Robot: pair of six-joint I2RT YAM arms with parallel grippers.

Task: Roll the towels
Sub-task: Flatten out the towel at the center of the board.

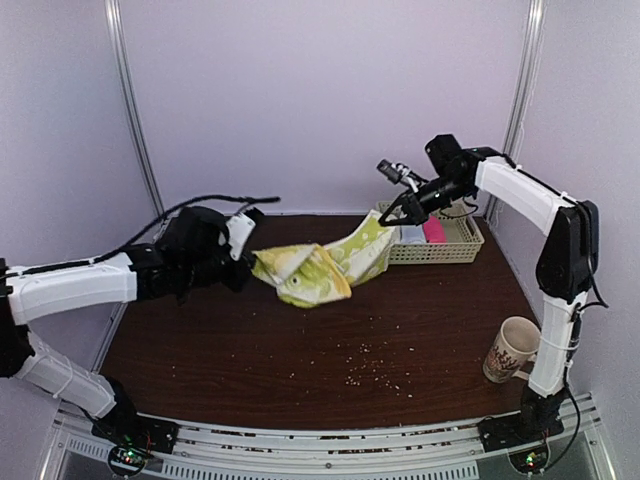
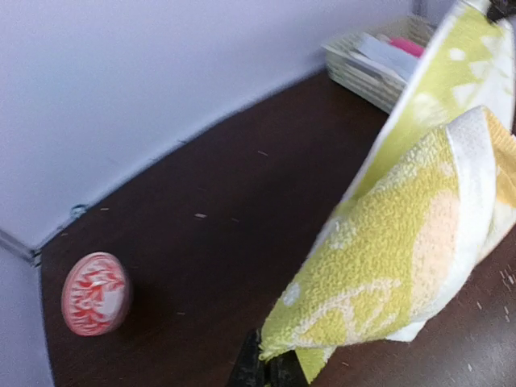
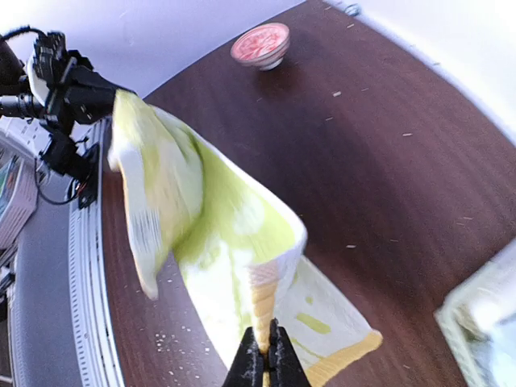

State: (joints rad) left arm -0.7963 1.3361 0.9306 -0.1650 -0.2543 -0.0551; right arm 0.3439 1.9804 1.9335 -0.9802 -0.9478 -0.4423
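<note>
The yellow-green patterned towel (image 1: pixel 318 262) with cream parts hangs stretched between my two grippers above the table's middle back. My left gripper (image 1: pixel 243 262) is shut on its left corner; in the left wrist view the towel (image 2: pixel 403 242) rises from my gripper (image 2: pixel 270 367). My right gripper (image 1: pixel 392 216) is shut on the towel's right end, and in the right wrist view the towel (image 3: pixel 218 234) drapes from my gripper (image 3: pixel 267 355). The hot-pink towel (image 1: pixel 433 230) lies in the basket.
A woven basket (image 1: pixel 440 250) with cloths stands at the back right, also in the left wrist view (image 2: pixel 367 68). A patterned mug (image 1: pixel 509 349) stands by the right arm's base. A red-and-white bowl (image 2: pixel 95 293) sits at the back left, also in the right wrist view (image 3: pixel 260 45). Crumbs (image 1: pixel 372 368) dot the table.
</note>
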